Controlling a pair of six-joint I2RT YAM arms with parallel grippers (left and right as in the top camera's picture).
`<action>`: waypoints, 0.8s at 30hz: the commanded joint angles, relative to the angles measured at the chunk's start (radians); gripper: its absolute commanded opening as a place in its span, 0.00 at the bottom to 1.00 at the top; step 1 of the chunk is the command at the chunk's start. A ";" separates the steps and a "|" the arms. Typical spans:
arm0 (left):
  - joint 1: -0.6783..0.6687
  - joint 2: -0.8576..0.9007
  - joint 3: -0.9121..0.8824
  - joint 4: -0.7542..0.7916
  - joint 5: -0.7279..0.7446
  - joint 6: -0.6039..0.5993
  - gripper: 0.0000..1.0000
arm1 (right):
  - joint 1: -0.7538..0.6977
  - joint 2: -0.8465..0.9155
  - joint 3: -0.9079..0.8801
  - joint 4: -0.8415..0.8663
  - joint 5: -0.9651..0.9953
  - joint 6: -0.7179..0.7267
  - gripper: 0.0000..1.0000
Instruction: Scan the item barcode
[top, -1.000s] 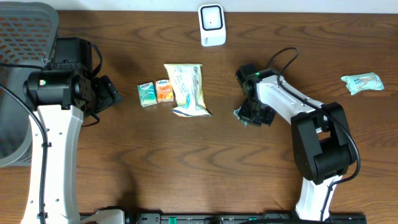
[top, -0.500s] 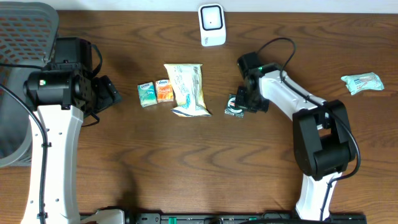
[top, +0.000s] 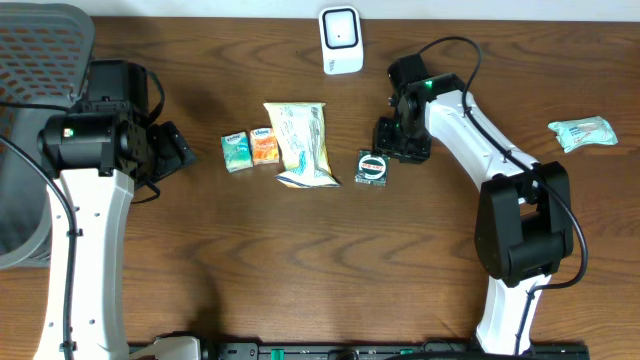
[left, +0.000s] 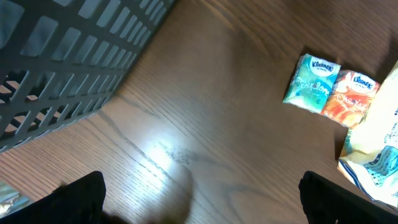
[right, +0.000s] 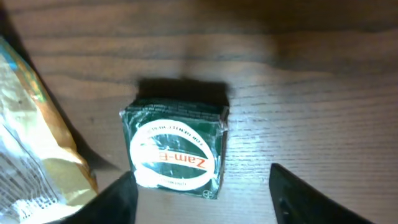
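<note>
**Wooden counter (top: 300, 260) with green box (top: 372, 167)**

The green box lies flat on the counter, just before the right gripper (right: 202, 206); its fingers stand wide apart, one at each side, not touching the box.

We see a dark brown desk (top: 300, 270) with a bold wood grain filling nearly the whole overhead view, and a thin pale strip (top: 520, 6) runs along its far edge. At the far left corner we find a grey mesh basket (top: 35, 50). In the left wrist view a soft patch of light (left: 163, 155) glares off the wood near the basket's lattice wall.
</note>
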 joint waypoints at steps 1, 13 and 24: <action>0.004 0.005 0.000 -0.003 -0.010 -0.009 0.98 | 0.003 0.007 0.015 0.012 -0.012 -0.021 0.70; 0.004 0.005 0.000 -0.003 -0.010 -0.009 0.98 | 0.026 0.008 0.023 0.015 -0.003 -0.020 0.99; 0.004 0.005 0.000 -0.003 -0.010 -0.009 0.98 | 0.158 0.008 -0.058 0.097 0.269 0.037 0.99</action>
